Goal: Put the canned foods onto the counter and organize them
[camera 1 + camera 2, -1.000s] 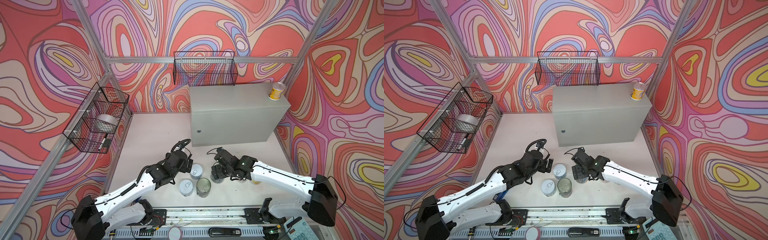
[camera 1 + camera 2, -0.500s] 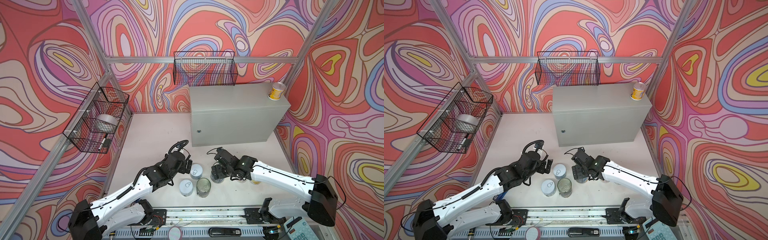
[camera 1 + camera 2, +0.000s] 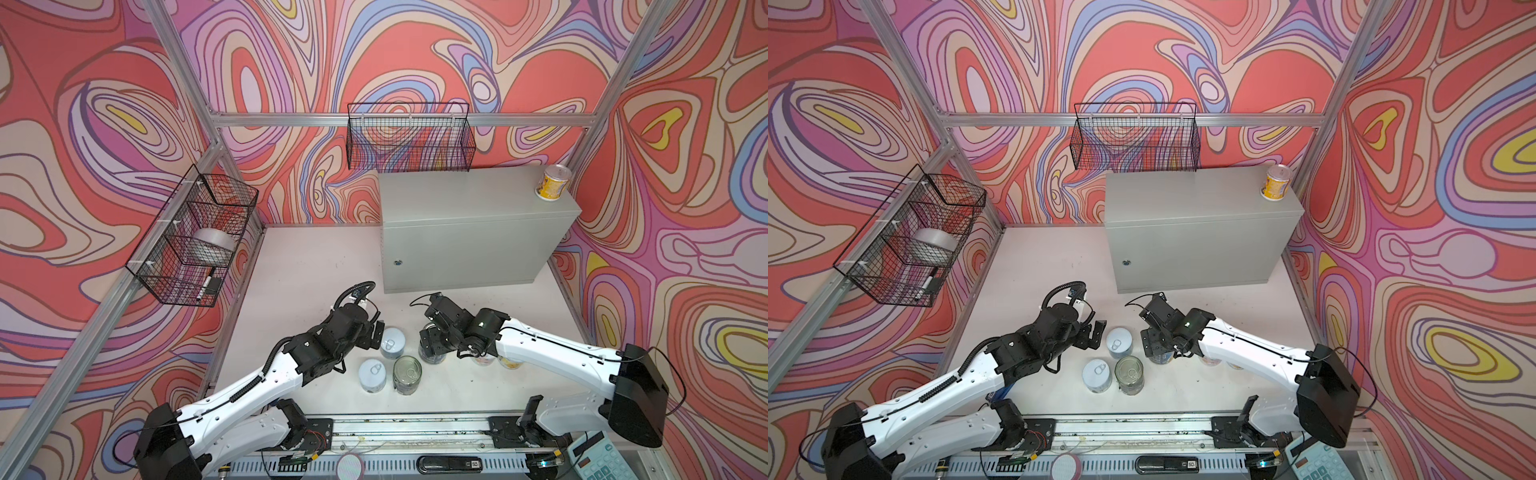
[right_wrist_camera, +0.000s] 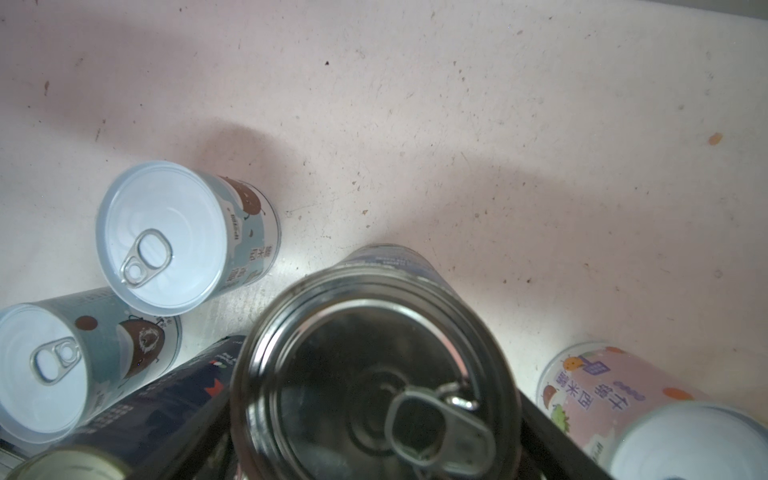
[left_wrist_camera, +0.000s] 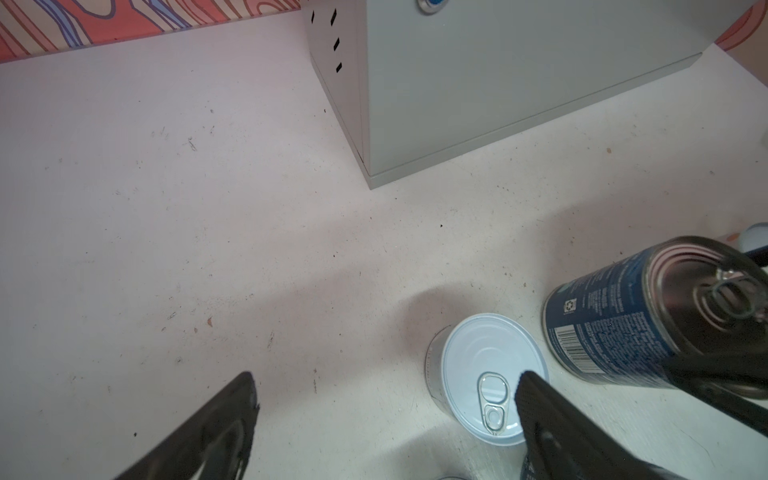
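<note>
Both top views look steeply down from high above the front edge toward the back wall (image 3: 415, 62), sharing the whole floor (image 3: 311, 266) and cabinet (image 3: 473, 216). Both wrist views look down from close range; both show the dark blue can (image 5: 602, 316).

Total can count: seven. By label: two pale blue cans (image 3: 392, 341) (image 3: 371, 375); two dark blue cans (image 3: 407, 375) (image 5: 615, 320); one pink can (image 4: 602, 386); one yellow can (image 3: 552, 183); one can with a pale lid (image 4: 698, 444), label not readable. Fixtures: one grey cabinet surface (image 3: 465, 232) with one round lock (image 3: 398, 262), and two black wire baskets (image 3: 409, 141) (image 3: 166, 284). Basket contents: one silver tape roll (image 3: 214, 245) and one marker (image 3: 206, 286). Equipment: two arms (image 3: 249, 386) (image 3: 552, 357) and one calculator (image 3: 592, 457).
</note>
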`<state>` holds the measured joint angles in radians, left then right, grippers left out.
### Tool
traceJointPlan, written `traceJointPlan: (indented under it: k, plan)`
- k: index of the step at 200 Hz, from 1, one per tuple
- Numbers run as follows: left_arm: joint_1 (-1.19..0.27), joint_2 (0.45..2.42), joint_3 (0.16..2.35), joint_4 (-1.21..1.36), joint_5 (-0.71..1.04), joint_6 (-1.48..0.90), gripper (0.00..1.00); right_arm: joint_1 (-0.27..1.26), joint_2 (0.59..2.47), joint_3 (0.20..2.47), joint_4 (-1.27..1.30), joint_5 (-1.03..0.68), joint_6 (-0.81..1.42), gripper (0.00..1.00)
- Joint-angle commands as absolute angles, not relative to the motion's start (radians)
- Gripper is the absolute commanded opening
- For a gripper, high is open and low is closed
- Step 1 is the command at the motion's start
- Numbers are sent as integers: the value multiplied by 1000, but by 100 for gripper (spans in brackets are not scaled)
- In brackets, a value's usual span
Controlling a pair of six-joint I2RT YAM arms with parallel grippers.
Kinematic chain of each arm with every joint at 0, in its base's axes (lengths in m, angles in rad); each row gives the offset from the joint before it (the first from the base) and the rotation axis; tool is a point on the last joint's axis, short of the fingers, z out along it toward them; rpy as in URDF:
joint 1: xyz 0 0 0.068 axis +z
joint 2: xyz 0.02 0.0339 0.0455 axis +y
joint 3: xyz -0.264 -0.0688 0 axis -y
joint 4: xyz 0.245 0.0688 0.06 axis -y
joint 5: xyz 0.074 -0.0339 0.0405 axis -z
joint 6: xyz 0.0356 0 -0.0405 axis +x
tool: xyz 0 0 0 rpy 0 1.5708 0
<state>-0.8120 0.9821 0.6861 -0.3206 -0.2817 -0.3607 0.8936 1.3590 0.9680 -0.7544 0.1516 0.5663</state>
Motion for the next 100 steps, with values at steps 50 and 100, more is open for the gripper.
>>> traceJointPlan:
  k: [50, 100]
  plan:
    - [-814, 992, 668, -296, -249, -339, 100, 897, 1399, 1052, -739, 215, 560, 30]
    - [-815, 975, 648, -288, -257, -354, 100, 896, 1417, 1073, -725, 212, 550, 29]
